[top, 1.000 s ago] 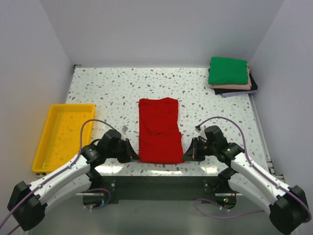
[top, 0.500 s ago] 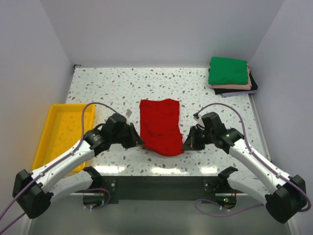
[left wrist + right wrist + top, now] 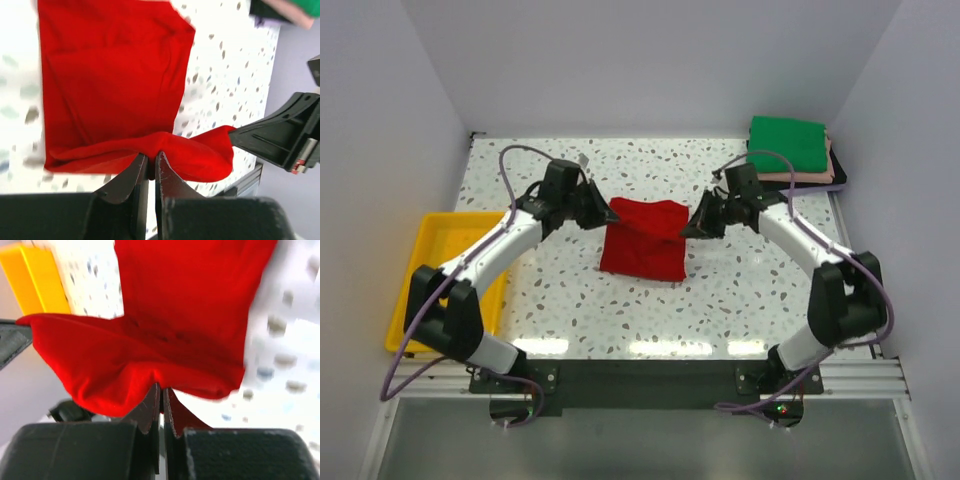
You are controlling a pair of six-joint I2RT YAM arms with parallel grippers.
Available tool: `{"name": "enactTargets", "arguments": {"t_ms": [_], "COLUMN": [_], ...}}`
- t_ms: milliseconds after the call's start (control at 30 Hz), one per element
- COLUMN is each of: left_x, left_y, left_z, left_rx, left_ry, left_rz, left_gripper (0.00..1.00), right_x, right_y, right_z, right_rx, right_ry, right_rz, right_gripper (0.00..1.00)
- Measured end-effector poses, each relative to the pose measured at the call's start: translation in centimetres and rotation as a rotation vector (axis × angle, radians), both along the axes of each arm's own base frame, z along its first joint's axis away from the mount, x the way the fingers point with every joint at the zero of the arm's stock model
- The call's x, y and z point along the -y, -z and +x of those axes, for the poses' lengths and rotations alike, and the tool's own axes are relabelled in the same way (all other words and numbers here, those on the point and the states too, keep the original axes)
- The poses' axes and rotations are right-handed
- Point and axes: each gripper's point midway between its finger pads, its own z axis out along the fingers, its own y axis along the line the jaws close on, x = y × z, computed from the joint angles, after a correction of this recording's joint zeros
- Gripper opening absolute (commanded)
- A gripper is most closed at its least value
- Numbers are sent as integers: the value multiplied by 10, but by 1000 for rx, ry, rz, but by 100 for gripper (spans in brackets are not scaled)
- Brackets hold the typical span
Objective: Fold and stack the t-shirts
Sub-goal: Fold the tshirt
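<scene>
The left gripper is pinching the near left corner of the red t-shirt and the right gripper is clamping its near right corner. The shirt is lying doubled over mid-counter, while the other folded shirts are sitting stacked in the far right corner

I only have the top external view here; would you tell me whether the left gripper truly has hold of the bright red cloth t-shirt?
Observer: Yes. The left wrist view shows the left gripper pinched shut on a raised fold of the bright red cloth t-shirt.
Operator: Thank you; and the other side?
Observer: The right wrist view shows the right gripper shut on the shirt's edge too, with cloth bunched just above it.
</scene>
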Motion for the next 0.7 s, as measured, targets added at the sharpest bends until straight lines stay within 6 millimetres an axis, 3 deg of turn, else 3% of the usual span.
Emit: {"name": "enactTargets", "arguments": {"t_ms": [267,300,333,367,433,467,500,533,700], "left_x": [-1,0,2,3,5,4,2,-1,-20], "left_y": [26,31,37,44,60,70,79,86,87], "left_z": [119,136,154,165,192,199,202,203,212], "left_rx": [2,4,13,6,16,12,2,-14,10], "left_ry": [-42,-41,-38,-34,-26,-25,-26,-26,-45], "left_rz": [-64,-77,-93,-100,-118,-130,-138,-145,-152], "left_gripper": [2,7,16,31,43,52,56,59,63], "right_x": [-4,-6,-4,-3,-2,0,3,6,22], "right_y": [36,44,49,57,69,75,80,84,79], "right_z": [123,141,153,167,191,199,204,205,211], "right_rx": [-20,-22,-17,-24,-24,-25,-27,-34,-2], "right_ry": [68,72,83,92,109,116,125,133,164], "right_rz": [59,69,74,76,84,85,81,78,37], "right_gripper": [1,3,10,17,34,39,51,57,65]}}
